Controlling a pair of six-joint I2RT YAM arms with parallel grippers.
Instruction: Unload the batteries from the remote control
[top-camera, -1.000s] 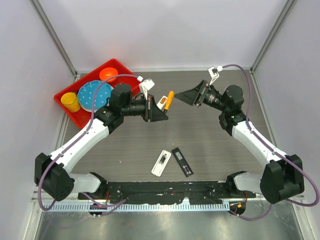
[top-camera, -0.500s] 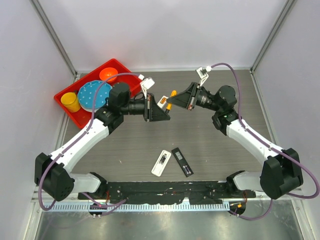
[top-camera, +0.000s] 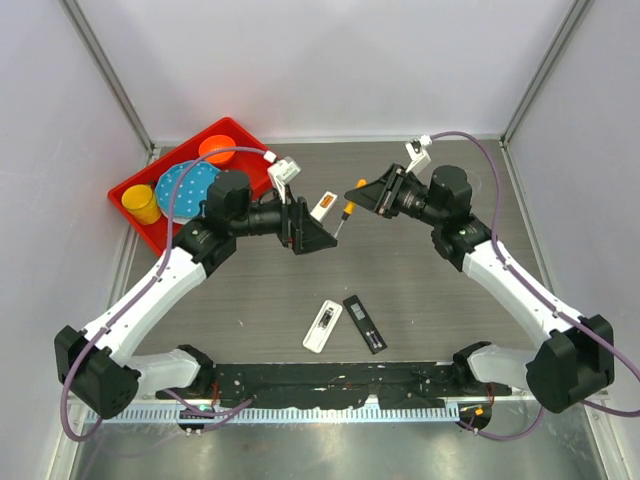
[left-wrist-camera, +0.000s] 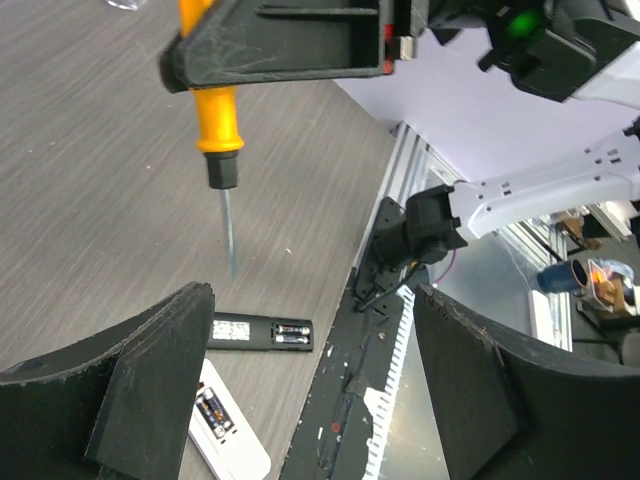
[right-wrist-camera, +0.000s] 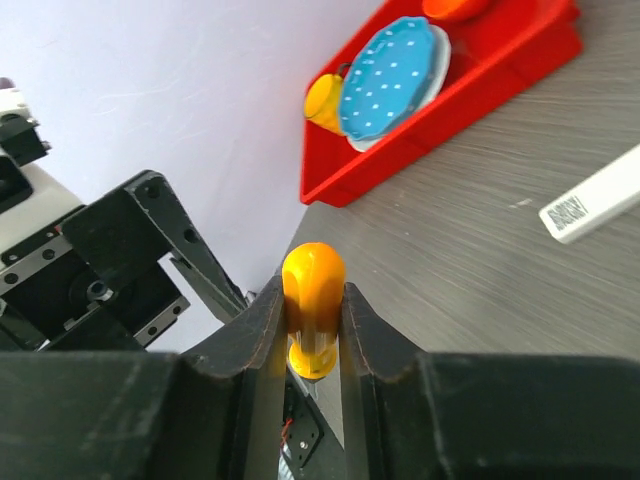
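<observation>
Top external view: nearest the arm bases, a white remote (top-camera: 322, 326) and a black remote (top-camera: 364, 322) lie side by side on the surface (top-camera: 250, 290), not touching. The left wrist view shows the batteries (left-wrist-camera: 292, 334) sitting in the black remote's open bay; what fills the white remote's bay is too small to tell. Farther out, the left pincer (top-camera: 318, 238) hangs spread, holding nothing. Facing it, the right pincer (top-camera: 360, 192) pinches the orange handle of a screwdriver (top-camera: 349, 209), whose shaft points down toward the surface. A white strip (top-camera: 323, 205) lies just beside it. Far left, a red tray (top-camera: 232, 128) holds a blue plate (top-camera: 185, 185), a yellow cup (top-camera: 140, 203) and an orange bowl (top-camera: 215, 150).
</observation>
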